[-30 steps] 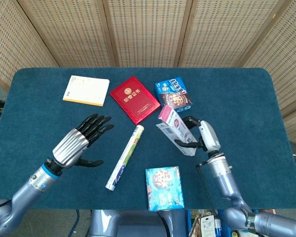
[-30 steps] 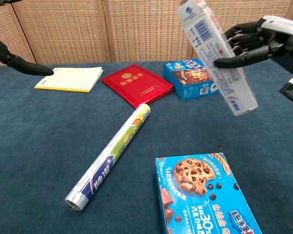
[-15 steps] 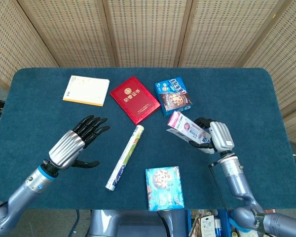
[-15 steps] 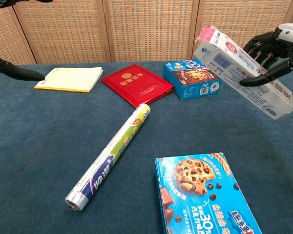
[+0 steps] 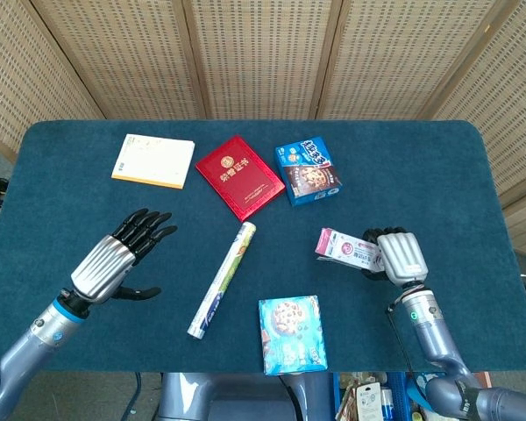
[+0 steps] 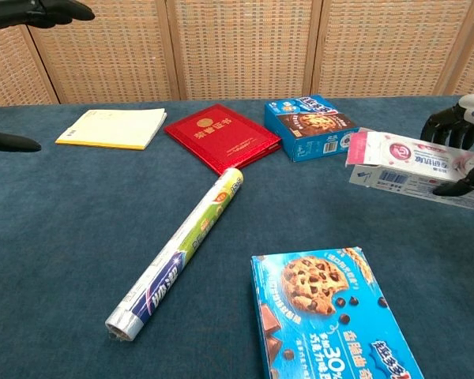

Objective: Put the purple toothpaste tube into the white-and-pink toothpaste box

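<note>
While the right hand (image 5: pixel 398 255) grips the white-and-pink toothpaste box (image 5: pixel 349 250) level, mouth pointing toward the left hand (image 5: pixel 114 260), the roll of cling film (image 5: pixel 223 280) lies between them; left fingers spread, empty.

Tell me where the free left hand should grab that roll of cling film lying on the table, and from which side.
Probably around its middle, coming down from above. The roll of cling film lies flat on the table, long and slim, with clear cloth along both long sides, so fingers can close across its width. The open left hand is on its left side; the right hand holds the toothpaste box.
</note>
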Available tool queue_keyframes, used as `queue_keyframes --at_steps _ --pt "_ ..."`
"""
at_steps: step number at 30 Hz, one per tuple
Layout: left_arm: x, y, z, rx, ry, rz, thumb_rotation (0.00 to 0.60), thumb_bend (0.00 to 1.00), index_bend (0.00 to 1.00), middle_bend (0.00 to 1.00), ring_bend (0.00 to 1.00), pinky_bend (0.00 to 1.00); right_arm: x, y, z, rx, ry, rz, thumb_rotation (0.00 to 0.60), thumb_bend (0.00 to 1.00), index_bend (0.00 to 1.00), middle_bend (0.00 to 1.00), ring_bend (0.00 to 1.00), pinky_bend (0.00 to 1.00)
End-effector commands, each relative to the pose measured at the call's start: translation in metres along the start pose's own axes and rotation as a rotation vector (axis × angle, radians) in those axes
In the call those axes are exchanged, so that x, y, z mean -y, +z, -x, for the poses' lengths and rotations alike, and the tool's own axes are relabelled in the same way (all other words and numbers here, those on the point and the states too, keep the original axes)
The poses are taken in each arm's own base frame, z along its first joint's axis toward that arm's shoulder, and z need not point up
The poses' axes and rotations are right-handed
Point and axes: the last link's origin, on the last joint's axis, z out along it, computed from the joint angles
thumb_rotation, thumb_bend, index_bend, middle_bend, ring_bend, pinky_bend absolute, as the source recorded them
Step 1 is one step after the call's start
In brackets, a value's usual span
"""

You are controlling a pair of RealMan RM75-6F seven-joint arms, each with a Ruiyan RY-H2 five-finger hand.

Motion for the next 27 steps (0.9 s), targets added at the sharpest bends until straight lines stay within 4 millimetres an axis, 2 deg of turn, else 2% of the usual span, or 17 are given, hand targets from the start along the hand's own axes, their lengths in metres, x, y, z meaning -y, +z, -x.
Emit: queue_keyframes --at_steps 1,8,10,12,14,17,19,27 --pt "0.007 -0.008 0.001 0.026 0.040 -0.034 0.600 0.14 0.06 0.00 0.00 0.00 -0.006 -0.006 0.011 0.029 -0.006 0.021 0.600 0.21 0.67 0.51 0.43 0.34" --pt "0.017 -0.022 0.010 0.055 0.038 -0.085 0.600 0.14 0.06 0.00 0.00 0.00 -0.017 -0.014 0.030 0.072 -0.020 0.057 0.600 0.21 0.67 0.48 0.42 0.30" --pt "0.020 -0.026 0.014 0.060 0.033 -0.094 0.600 0.14 0.06 0.00 0.00 0.00 -0.020 -0.016 0.035 0.087 -0.006 0.067 0.600 0.21 0.65 0.44 0.36 0.23" --pt "0.023 -0.028 0.016 0.064 0.032 -0.103 0.600 0.14 0.06 0.00 0.00 0.00 -0.023 -0.018 0.039 0.106 -0.002 0.072 0.600 0.21 0.56 0.34 0.25 0.11" --pt "0.026 -0.030 0.018 0.065 0.032 -0.114 0.600 0.14 0.06 0.00 0.00 0.00 -0.025 -0.020 0.042 0.136 0.006 0.070 0.600 0.21 0.41 0.18 0.09 0.01" --pt "0.030 -0.033 0.018 0.064 0.040 -0.128 0.600 0.14 0.06 0.00 0.00 0.00 -0.027 -0.021 0.043 0.165 0.009 0.066 0.600 0.21 0.26 0.03 0.00 0.00" --pt "0.033 -0.036 0.017 0.058 0.050 -0.141 0.600 0.14 0.06 0.00 0.00 0.00 -0.027 -0.022 0.041 0.157 0.010 0.060 0.600 0.21 0.21 0.00 0.00 0.00" --pt "0.037 -0.053 0.020 0.039 0.092 -0.217 0.600 0.14 0.06 0.00 0.00 0.00 -0.029 -0.032 0.038 0.157 0.012 0.053 0.600 0.20 0.06 0.00 0.00 0.00"
